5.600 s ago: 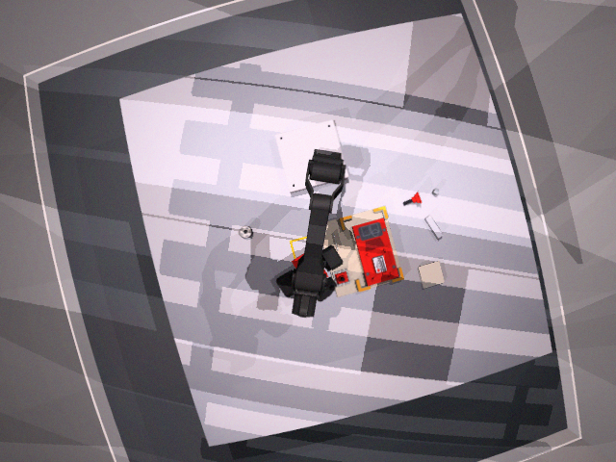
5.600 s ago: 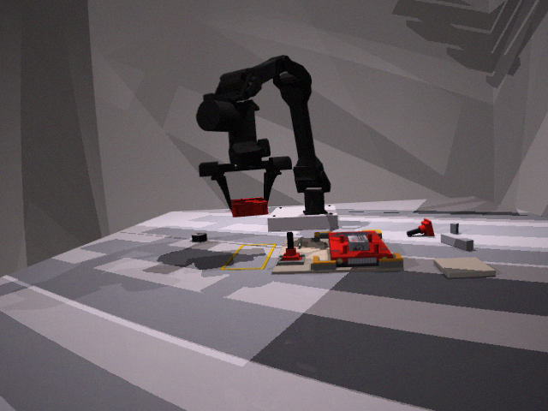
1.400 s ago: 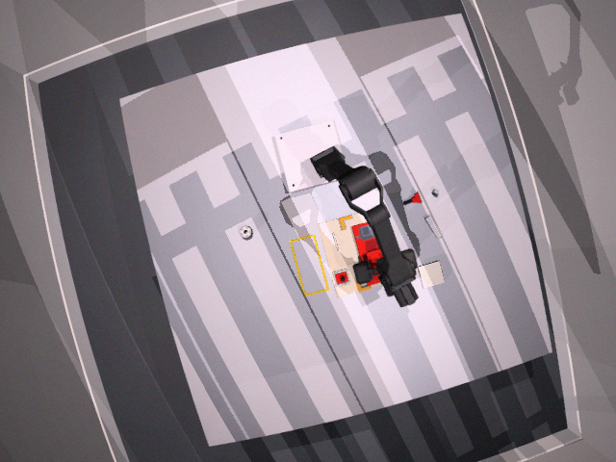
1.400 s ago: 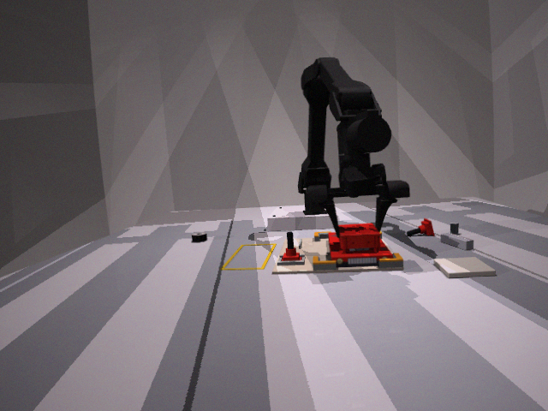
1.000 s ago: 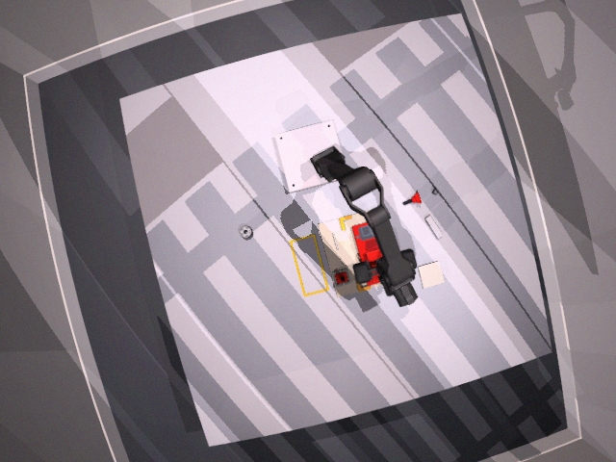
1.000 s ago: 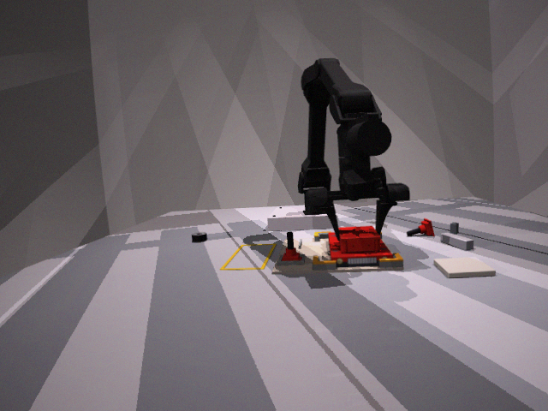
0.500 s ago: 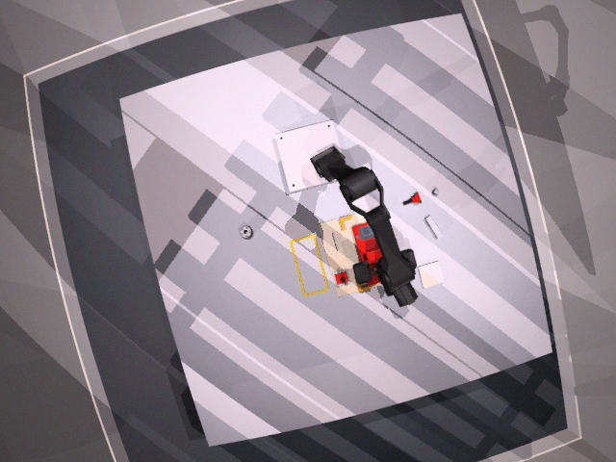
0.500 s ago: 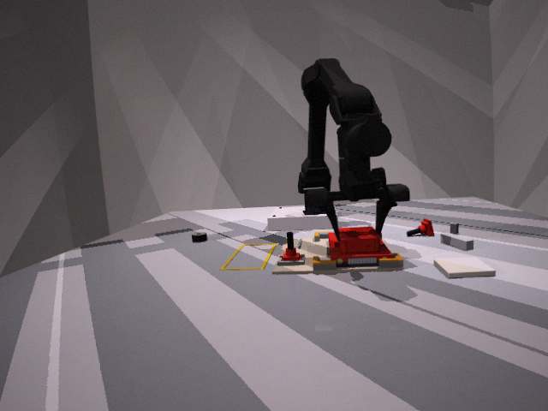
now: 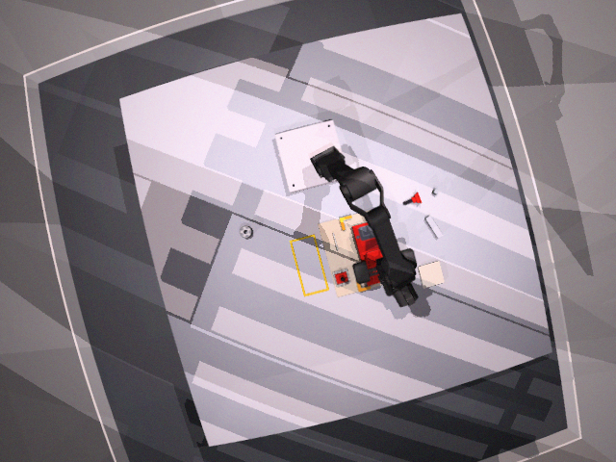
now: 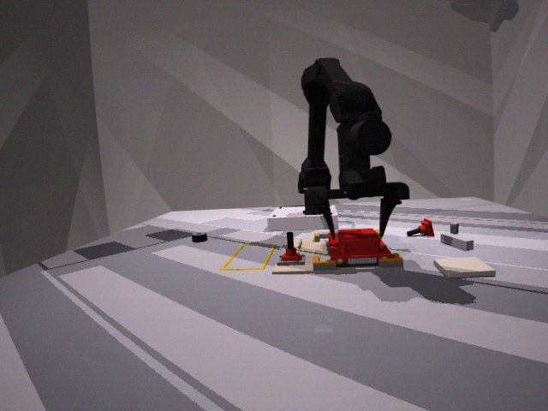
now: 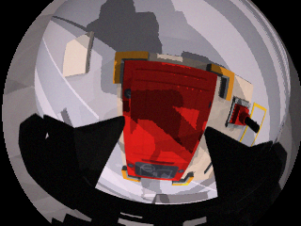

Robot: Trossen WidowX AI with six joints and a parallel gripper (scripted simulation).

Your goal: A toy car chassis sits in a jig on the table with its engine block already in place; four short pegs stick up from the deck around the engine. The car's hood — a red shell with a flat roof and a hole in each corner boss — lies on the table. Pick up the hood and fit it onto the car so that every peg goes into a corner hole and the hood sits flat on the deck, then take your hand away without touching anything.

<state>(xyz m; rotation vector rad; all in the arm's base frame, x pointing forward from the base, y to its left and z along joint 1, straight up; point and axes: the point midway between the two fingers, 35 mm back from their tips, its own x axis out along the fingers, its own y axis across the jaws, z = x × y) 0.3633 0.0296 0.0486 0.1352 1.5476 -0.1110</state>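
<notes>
The black parallel-jaw gripper point(image 9: 382, 270) point(image 10: 358, 236) point(image 11: 167, 126) stands wide open, its two tapered fingers one on each side of the car, with nothing gripped between them; whether either touches the red sides cannot be told. Between and below them, the one red hood shell with a flat roof point(image 9: 372, 255) point(image 10: 358, 243) point(image 11: 165, 104) lies on the car and looks level, though the four pegs and their holes cannot be made out. Four orange-and-grey corner brackets frame the car on one flat beige jig plate point(image 9: 328, 233) point(image 10: 294, 267) point(image 11: 242, 89). On that plate's left part one red flanged piece with a black stem point(image 9: 341, 277) point(image 10: 290, 254) point(image 11: 241, 115) stands upright; a second red piece with a black stem point(image 9: 415, 198) point(image 10: 426, 228) lies tipped over at far right. Also to the right are one grey bar point(image 9: 433, 226) point(image 10: 456, 241), one small grey block point(image 9: 434, 192) point(image 10: 454, 228) and, nearer, one square cream tile point(image 9: 430, 273) point(image 10: 463, 266) point(image 11: 77, 54). Left of the plate is one yellow rectangular outline point(image 9: 297, 266) point(image 10: 242, 269) point(image 11: 260, 105), with one small round wheel-like part point(image 9: 242, 231) point(image 10: 199, 237) farther left. One white slab point(image 9: 298, 159) point(image 10: 288, 222) sits at the far side.
</notes>
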